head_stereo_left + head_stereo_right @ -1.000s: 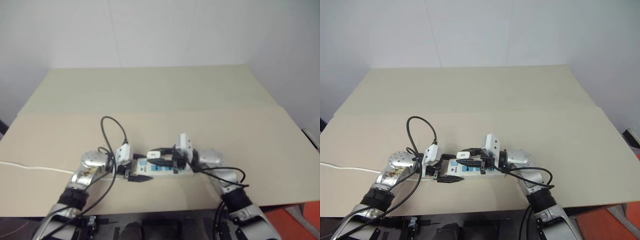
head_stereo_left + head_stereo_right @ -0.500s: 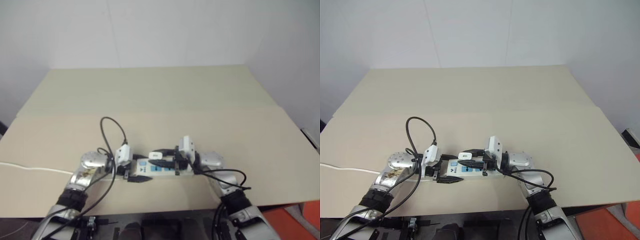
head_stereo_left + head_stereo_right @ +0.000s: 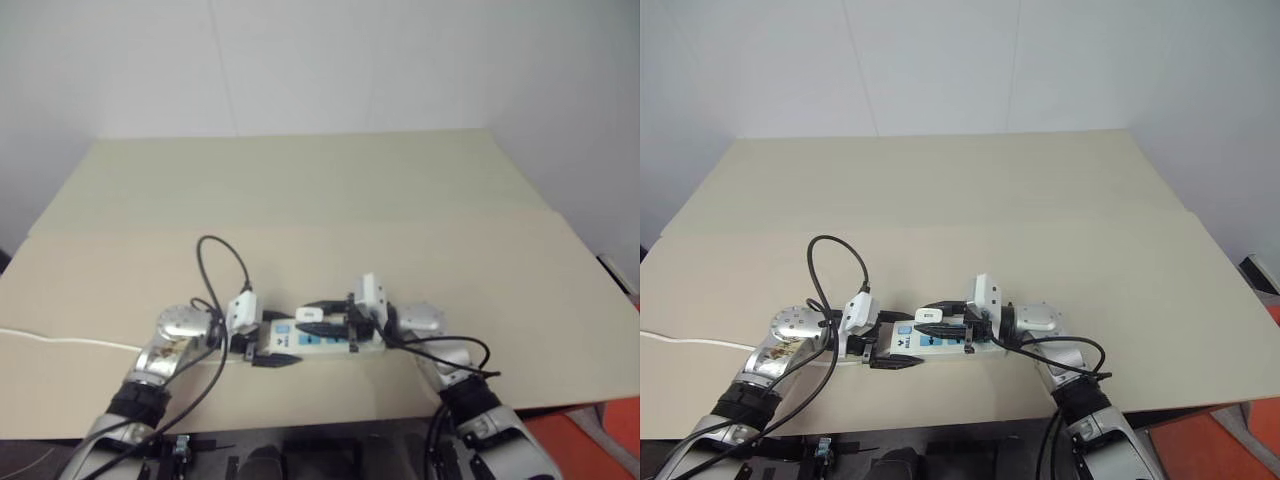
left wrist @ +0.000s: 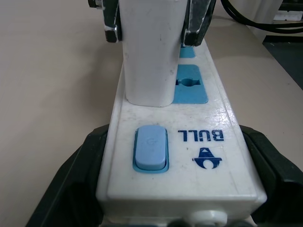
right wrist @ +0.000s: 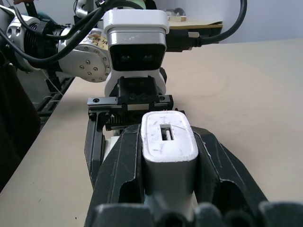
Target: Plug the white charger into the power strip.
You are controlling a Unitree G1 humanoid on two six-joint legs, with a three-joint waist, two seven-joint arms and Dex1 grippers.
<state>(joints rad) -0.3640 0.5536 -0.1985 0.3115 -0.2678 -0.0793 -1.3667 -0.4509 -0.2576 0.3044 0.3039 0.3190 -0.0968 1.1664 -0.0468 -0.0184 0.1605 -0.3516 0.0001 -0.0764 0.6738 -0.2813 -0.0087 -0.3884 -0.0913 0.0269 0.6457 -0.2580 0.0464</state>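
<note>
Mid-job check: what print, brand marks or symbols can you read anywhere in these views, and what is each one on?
"BULL", in dark blue, on the power strip beside its blue switch; it appears upside down in the left wrist view.
A small dark blue logo mark sits next to that word; no letters in it.
A faint symbol on the blue switch is too pale to read.
The white charger shows a slot on its end but no text.

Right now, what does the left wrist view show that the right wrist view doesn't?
Left wrist view: the power strip top, with its blue switch, a blue socket panel and printed lettering. Right wrist view: the white charger top face with a small slot, and the left tool ahead. Both: the charger standing on the strip, clamped by the right tool, and the tan table.
</note>
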